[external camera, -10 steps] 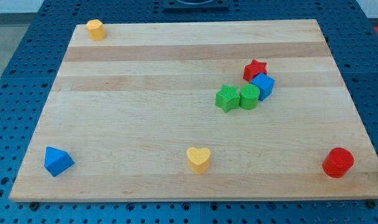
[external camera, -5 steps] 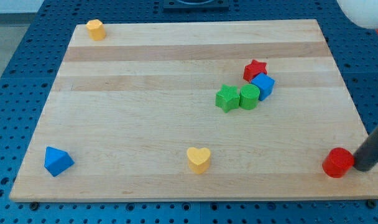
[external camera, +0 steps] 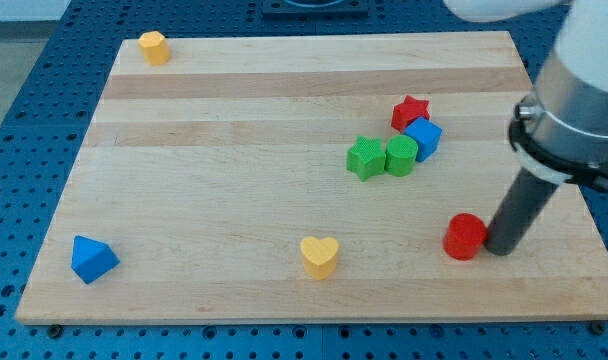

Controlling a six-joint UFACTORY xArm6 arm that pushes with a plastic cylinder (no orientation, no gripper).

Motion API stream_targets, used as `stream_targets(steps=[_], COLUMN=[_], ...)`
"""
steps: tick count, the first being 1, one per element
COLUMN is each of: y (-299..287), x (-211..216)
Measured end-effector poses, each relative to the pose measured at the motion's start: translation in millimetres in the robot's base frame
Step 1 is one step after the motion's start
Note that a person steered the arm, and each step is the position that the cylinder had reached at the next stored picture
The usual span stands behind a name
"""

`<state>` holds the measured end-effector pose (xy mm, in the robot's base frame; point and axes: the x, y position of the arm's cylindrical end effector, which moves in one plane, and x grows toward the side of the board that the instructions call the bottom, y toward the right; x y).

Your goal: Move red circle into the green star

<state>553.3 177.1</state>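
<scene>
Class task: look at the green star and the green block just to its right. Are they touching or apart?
Touching. In the camera view the green star and the green cylinder-like block meet side by side with no board showing between them.

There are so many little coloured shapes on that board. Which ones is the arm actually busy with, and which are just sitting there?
Part of the job:
- red circle
- green star, the target
- my tip, touching the red circle on the view's right

Just lying about:
- green cylinder
- blue cube
- red star
- yellow heart
- blue triangular block
- small yellow block
</scene>
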Motion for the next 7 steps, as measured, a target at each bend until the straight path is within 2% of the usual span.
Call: stream_targets(steps=[5,6,7], y=[-137,-163,-165], x=[0,-10,-52])
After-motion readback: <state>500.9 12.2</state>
